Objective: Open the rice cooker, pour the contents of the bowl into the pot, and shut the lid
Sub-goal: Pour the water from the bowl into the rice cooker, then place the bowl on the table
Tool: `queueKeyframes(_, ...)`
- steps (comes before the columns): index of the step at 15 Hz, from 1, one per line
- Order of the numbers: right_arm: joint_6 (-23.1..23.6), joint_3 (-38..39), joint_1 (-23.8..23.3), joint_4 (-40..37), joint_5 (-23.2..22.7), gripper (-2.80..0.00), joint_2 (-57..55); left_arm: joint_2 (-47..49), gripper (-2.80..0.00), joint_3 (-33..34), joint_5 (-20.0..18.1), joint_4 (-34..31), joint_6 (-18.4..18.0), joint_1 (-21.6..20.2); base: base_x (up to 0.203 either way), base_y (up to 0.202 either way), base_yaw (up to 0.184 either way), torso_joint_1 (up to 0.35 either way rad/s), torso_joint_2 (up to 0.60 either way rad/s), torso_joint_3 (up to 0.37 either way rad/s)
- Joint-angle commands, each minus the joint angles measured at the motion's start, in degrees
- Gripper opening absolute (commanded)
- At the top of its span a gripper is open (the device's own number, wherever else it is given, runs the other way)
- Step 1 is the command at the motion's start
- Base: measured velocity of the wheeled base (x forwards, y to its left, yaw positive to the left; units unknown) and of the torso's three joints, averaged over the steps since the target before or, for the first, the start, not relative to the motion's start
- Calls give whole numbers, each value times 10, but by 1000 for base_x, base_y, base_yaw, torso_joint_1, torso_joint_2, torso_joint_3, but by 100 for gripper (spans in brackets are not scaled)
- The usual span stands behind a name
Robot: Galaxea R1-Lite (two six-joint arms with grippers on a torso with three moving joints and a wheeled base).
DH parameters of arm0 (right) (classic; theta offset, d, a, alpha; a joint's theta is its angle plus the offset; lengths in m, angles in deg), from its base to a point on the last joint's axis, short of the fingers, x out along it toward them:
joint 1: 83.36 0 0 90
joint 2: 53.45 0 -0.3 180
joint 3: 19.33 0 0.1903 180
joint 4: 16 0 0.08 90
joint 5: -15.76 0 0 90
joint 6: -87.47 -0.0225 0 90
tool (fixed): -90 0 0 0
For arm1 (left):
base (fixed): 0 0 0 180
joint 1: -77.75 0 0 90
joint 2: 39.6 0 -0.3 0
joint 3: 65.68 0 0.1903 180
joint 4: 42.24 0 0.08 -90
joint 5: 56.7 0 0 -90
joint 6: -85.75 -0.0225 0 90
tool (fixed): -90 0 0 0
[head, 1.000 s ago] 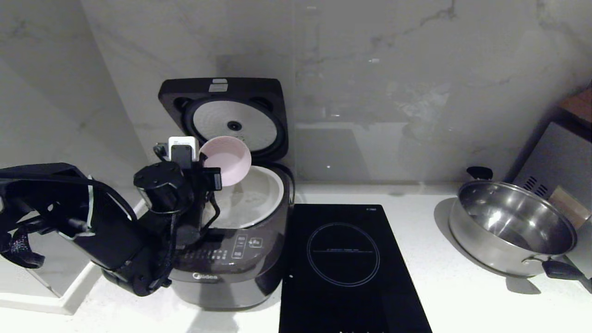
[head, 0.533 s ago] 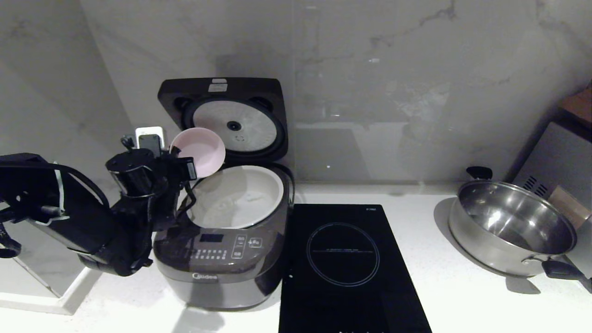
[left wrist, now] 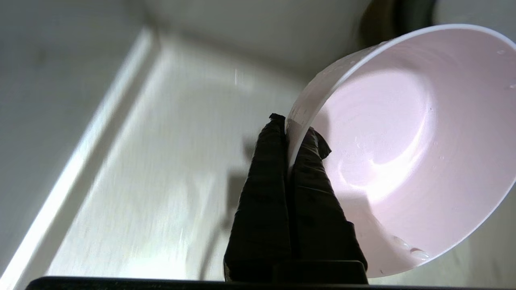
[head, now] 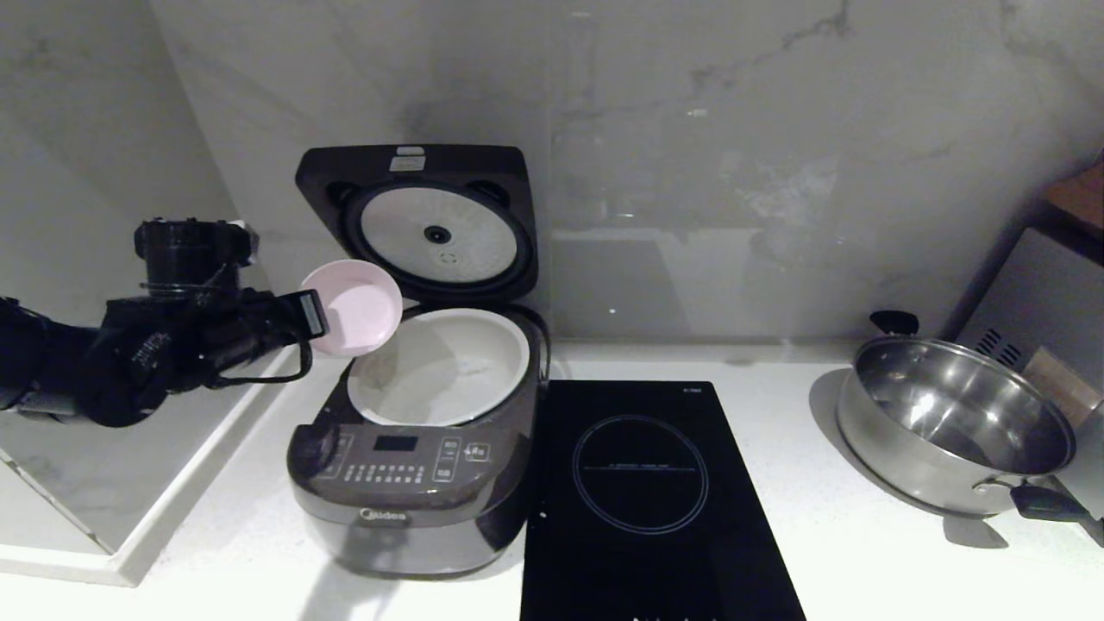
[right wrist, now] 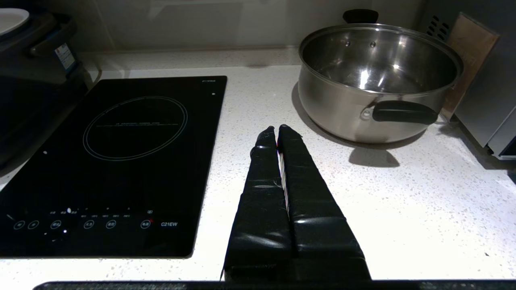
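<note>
Jaws of my left gripper (left wrist: 288, 125) pinch the bowl (left wrist: 387, 141) by its rim, one finger inside the wall and one outside. The bowl hangs tipped on its side just off the cooker (head: 414, 466), at its rear left corner, mouth turned toward me. A few droplets cling inside the bowl; otherwise it looks empty, so I judge the pour done. The white pot sits in the cooker, and I cannot make out its contents clearly. The lid (head: 418, 220) stands fully up against the wall behind, its pale inner plate facing me.

My right gripper (right wrist: 277, 129) idles over the counter (right wrist: 403, 209) between the hob (right wrist: 121, 161) and the steel pan (right wrist: 379, 80), its fingers pressed together on nothing.

The step in hand, as I read it, is carrying the bowl clear. Next I must level it and set it on the counter to the cooker's left, let go, then reach behind the lid and swing it down until it latches.
</note>
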State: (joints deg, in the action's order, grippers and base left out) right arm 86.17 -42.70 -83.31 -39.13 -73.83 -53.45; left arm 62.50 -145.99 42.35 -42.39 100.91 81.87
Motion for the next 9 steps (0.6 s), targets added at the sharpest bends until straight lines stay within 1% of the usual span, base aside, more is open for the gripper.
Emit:
queueKeyframes(1, 0, 0, 0, 0, 0, -280, 1, -24, -280, -55, -36, -170, 7, -26, 0, 0, 0, 0, 0, 0)
queueKeyframes(2, 0, 0, 0, 0, 0, -280, 1, -22, -280, -87, -52, -234, 10, -45, 0, 0, 0, 0, 0, 0)
queueKeyframes(3, 0, 0, 0, 0, 0, -280, 1, -19, -280, -108, -60, -281, 12, -64, 0, 0, 0, 0, 0, 0)
queueKeyframes(4, 0, 0, 0, 0, 0, -280, 1, -18, -280, -118, -62, -309, 9, -78, 0, 0, 0, 0, 0, 0)
queueKeyframes(6, 0, 0, 0, 0, 0, -280, 1, -17, -280, -139, -62, -389, -12, -94, 0, 0, 0, 0, 0, 0)
queueKeyframes(7, 0, 0, 0, 0, 0, -280, 1, -15, -280, -151, -61, -422, -26, -114, 0, 0, 0, 0, 0, 0)
queueKeyframes(9, 0, 0, 0, 0, 0, -280, 0, -10, -280, -161, -49, -436, -35, -149, 0, 0, 0, 0, 0, 0)
